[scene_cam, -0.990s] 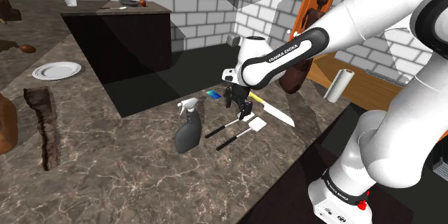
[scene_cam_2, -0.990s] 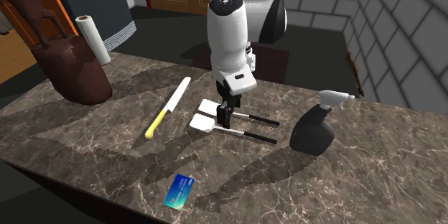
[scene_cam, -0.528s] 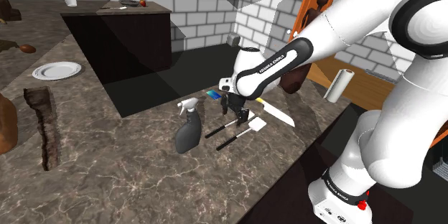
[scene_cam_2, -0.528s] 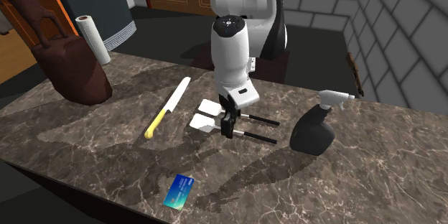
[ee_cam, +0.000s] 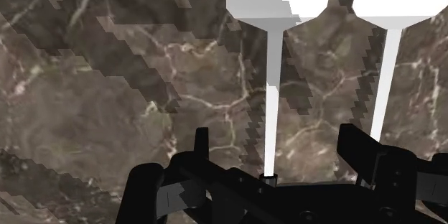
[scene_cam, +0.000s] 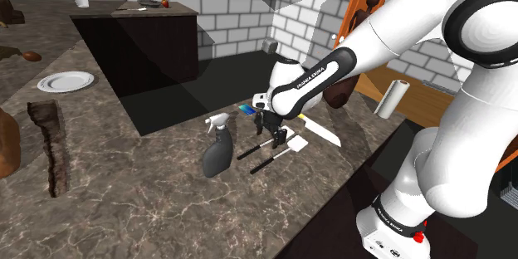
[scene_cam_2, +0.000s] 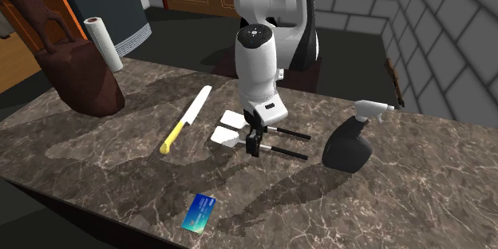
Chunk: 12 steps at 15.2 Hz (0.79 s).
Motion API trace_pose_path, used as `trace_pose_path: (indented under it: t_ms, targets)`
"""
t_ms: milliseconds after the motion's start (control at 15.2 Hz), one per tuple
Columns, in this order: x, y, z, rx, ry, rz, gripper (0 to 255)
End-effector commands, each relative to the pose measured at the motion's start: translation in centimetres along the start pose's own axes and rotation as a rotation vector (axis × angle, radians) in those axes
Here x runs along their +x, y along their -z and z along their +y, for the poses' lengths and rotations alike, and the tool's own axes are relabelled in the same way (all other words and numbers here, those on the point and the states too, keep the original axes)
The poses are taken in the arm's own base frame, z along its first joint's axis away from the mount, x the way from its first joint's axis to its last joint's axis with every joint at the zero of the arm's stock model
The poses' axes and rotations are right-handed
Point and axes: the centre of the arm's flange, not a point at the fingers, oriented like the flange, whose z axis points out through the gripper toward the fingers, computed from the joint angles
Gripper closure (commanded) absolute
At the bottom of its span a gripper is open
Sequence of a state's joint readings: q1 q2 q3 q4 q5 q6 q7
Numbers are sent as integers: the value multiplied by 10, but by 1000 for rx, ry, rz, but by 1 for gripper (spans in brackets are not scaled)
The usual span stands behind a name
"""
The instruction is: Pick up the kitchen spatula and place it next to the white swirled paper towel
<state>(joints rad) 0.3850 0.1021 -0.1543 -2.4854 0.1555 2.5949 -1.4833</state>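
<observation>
Gripper: the black gripper (scene_cam_2: 254, 145) hung low over the dark marbled counter (scene_cam_2: 96, 167). In the wrist view its fingers (ee_cam: 202, 140) stood apart, with a thin white shaft running between them and no contact visible.
Kitchen spatula: the near spatula (scene_cam_2: 224, 136) lay flat under the gripper, white blade toward 9 o'clock and black handle toward 3 o'clock in the second exterior view. In the wrist view (ee_cam: 271, 79) it sat between the fingers; in the shoulder view (scene_cam: 253, 151) its handle pointed to 8 o'clock.
Second spatula: a matching twin (scene_cam_2: 234, 119) lay parallel just beside the first, at 12 o'clock of it in the second exterior view.
Paper towel: the white roll (scene_cam_2: 102, 41) stood upright well apart from the gripper, at 10 o'clock in the second exterior view and at 2 o'clock (scene_cam: 391, 98) in the shoulder view.
Spray bottle: a dark bottle with a pale trigger head (scene_cam_2: 349, 145) stood at 3 o'clock of the gripper; its contents could not be told.
Brown bag: a tall bag (scene_cam_2: 76, 64) stood just beside the roll; what it held was hidden.
Knife: a yellow-handled knife (scene_cam_2: 186, 118) lay at 9 o'clock of the spatulas.
Card: a blue card (scene_cam_2: 199, 211) lay at 7 o'clock of the gripper.
</observation>
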Motion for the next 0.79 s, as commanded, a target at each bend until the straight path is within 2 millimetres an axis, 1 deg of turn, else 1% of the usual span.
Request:
trace_pose_path:
  t_ms: [0, 66, 660, 726]
  targets:
    - [0, 0, 0, 0, 0, 0, 0]
    - [0, 0, 0, 0, 0, 0, 255]
    - [0, 0, 0, 0, 0, 0, 255]
    - [0, 5, 0, 0, 0, 0, 255]
